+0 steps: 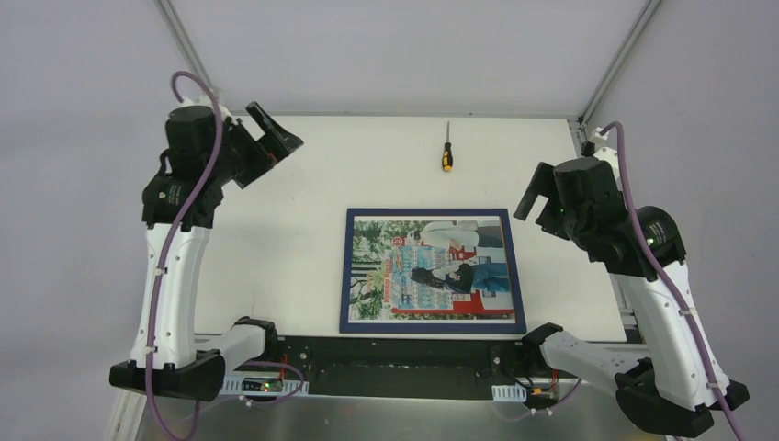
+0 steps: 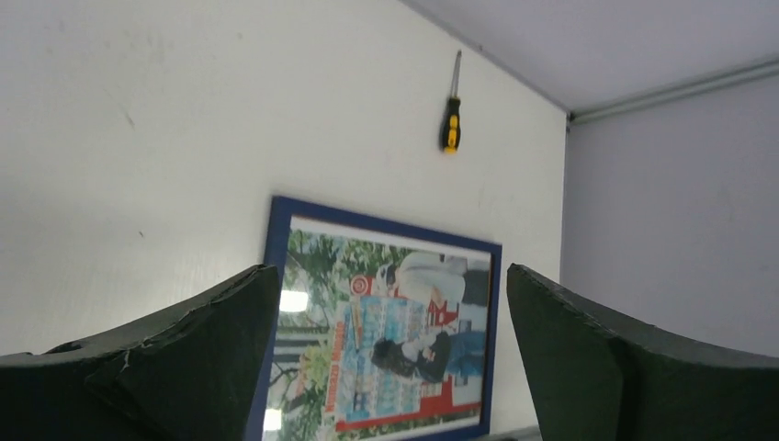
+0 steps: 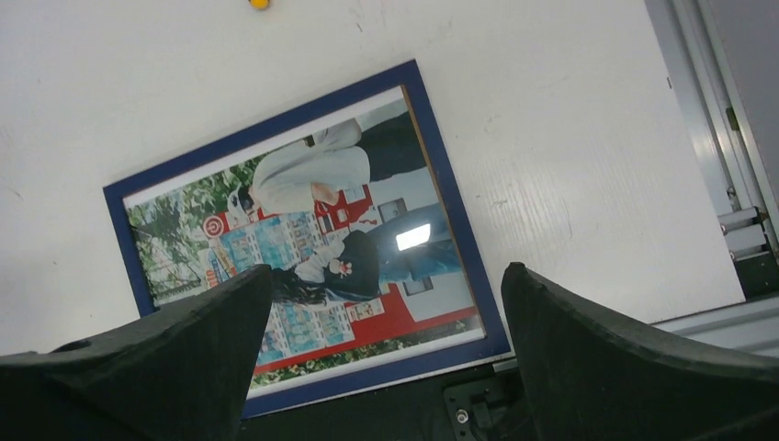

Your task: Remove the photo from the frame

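**Photo in its frame, both grippers wide open above the table**

At the near edge of the table (image 1: 285, 239) we see the frame (image 1: 432, 326), a thin dark-blue rectangle. It lies flat with the picture side up. Its near side runs along the dark bar (image 1: 404, 354) between the two arm bases. The photo (image 1: 432, 268) sits inside the frame and fills it up to a narrow white margin. It shows people in dark clothes, green leaves at the left side, and red and white graphics. The print is turned sideways, so the people lie on their side. In both wrist views a small bright spot of light shows on the picture surface.

A little farther, the right gripper (image 3: 386, 268) hangs in the air to the right of the frame and does not touch it. Its two dark fingers (image 3: 588, 340) stand far apart and hold nothing. The left gripper (image 2: 390, 271) hangs over the far left part of the table, well apart from the frame. Its fingers (image 2: 193, 340) are also spread wide, with nothing between them.

Farthest from us, a screwdriver (image 1: 446, 152) with a yellow and black handle lies on the table, well apart from the frame. Its metal shaft points to the far side.
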### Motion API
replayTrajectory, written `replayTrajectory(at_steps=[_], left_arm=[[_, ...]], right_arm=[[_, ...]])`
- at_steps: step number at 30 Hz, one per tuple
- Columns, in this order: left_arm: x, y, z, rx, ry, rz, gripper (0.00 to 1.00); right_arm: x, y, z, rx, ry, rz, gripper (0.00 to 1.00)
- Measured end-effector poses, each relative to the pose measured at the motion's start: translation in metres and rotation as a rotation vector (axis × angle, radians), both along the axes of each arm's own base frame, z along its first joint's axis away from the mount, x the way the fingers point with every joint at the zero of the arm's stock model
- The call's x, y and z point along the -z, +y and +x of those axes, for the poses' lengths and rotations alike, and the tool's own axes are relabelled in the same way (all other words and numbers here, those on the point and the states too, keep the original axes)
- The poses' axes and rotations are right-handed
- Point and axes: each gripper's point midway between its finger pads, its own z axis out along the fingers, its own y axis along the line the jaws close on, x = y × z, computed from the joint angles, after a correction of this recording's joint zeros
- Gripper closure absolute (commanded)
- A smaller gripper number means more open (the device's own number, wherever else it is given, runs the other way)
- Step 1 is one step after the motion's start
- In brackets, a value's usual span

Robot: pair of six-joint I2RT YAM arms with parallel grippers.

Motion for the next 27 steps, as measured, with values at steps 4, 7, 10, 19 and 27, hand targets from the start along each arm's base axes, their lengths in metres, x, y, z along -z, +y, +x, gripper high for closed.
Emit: replayTrajectory(at_steps=[4, 7, 10, 19, 27], left_arm=[[0.049, -0.045, 0.000, 0.133, 0.140, -0.009, 0.01], [0.084, -0.069, -0.004, 0.199, 0.238, 0.011, 0.01], [0.116, -0.089, -0.009, 0.247, 0.328, 0.035, 0.01], [0.213, -0.123, -0.025, 0.344, 0.530, 0.089, 0.06], [0.284, -0.124, -0.034, 0.362, 0.681, 0.129, 0.14]], right_arm=[[0.018, 0.005, -0.004, -0.019, 0.056, 0.007, 0.01], [0.028, 0.012, -0.007, -0.045, 0.091, 0.022, 0.01], [0.038, 0.019, -0.011, -0.077, 0.128, 0.044, 0.01], [0.066, 0.044, -0.022, -0.166, 0.236, 0.126, 0.01], [0.084, 0.053, -0.035, -0.194, 0.294, 0.183, 0.01]])
